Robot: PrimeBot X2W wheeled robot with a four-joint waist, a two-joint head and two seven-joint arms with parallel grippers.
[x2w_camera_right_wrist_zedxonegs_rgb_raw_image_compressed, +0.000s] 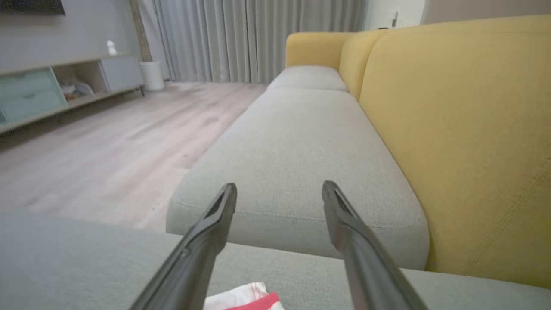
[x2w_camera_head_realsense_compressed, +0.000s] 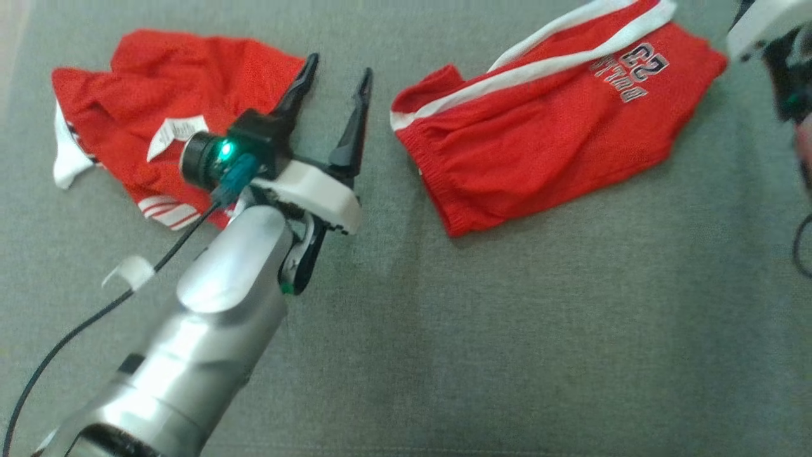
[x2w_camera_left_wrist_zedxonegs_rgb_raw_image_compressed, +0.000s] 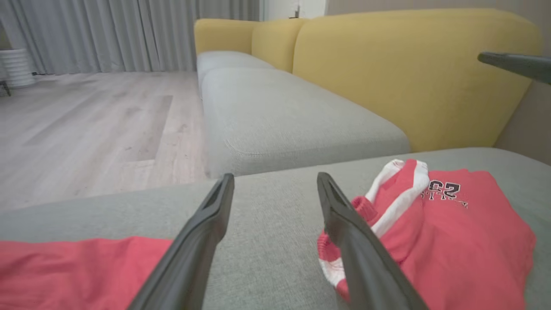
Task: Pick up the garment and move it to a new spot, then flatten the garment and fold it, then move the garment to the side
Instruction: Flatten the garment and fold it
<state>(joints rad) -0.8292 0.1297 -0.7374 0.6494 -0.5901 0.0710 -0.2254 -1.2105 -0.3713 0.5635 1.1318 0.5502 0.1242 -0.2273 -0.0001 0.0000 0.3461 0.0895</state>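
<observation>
Sofa seat [x2w_camera_head_realsense_compressed: 507, 330]: a broad grey fabric cushion that carries everything. In the wrist views a second grey cushion lies beyond it, with a yellow backrest [x2w_camera_left_wrist_zedxonegs_rgb_raw_image_compressed: 409, 77] along one side.
Room: pale wood floor [x2w_camera_left_wrist_zedxonegs_rgb_raw_image_compressed: 86, 120] and grey curtains [x2w_camera_right_wrist_zedxonegs_rgb_raw_image_compressed: 258, 38] behind the sofa.
Red striped garment [x2w_camera_head_realsense_compressed: 539, 139]: the task's item. It lies on the right half of the seat, fairly flat, with white stripes running along it, a ribbed hem toward the middle of the seat, and a dark "23" print [x2w_camera_head_realsense_compressed: 644, 62] near its far right end.
Crumpled red garment [x2w_camera_head_realsense_compressed: 165, 95]: bunched on the far left of the seat, apart from the striped one, with a white tag [x2w_camera_head_realsense_compressed: 176, 134] showing.
Left arm: silver, rising from the lower left, with a black cable [x2w_camera_head_realsense_compressed: 76, 330] trailing beside it.
Left pincer [x2w_camera_head_realsense_compressed: 339, 66]: fingers spread wide and holding nothing. It sits over the bare grey strip between the two garments, nearer the crumpled one.
Right pincer [x2w_camera_right_wrist_zedxonegs_rgb_raw_image_compressed: 280, 185]: fingers spread wide and holding nothing. A white-and-red cloth edge [x2w_camera_right_wrist_zedxonegs_rgb_raw_image_compressed: 245, 299] shows just below them.
</observation>
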